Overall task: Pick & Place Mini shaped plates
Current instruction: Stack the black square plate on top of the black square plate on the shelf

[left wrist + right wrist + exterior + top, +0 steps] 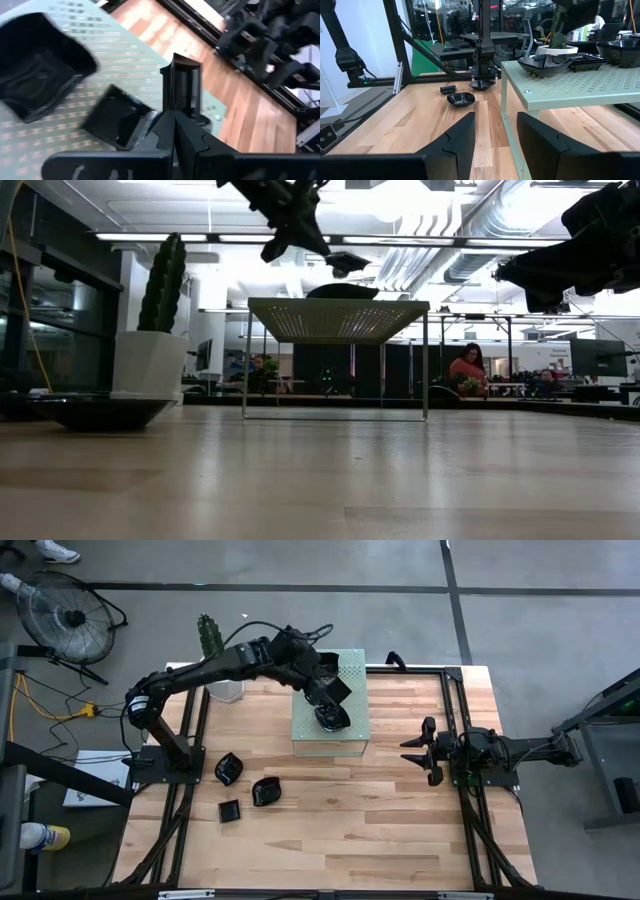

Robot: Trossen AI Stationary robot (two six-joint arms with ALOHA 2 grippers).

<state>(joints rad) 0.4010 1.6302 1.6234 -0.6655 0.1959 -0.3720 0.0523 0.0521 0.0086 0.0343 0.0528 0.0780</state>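
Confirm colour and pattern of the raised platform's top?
Pale green platform, covered in a regular grid of small perforations. The right wrist view shows it best.

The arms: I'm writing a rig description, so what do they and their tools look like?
Both arms are dark, jointed links with black cables alongside. The left tool and right tool each have two flat black angular fingers. The left arm's base joint shows a small blue mark.

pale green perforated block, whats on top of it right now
Black mini plates sit on the pale green perforated block: a small square one and a larger, deeper one. The left gripper, shut, hovers above and hides part of the top.
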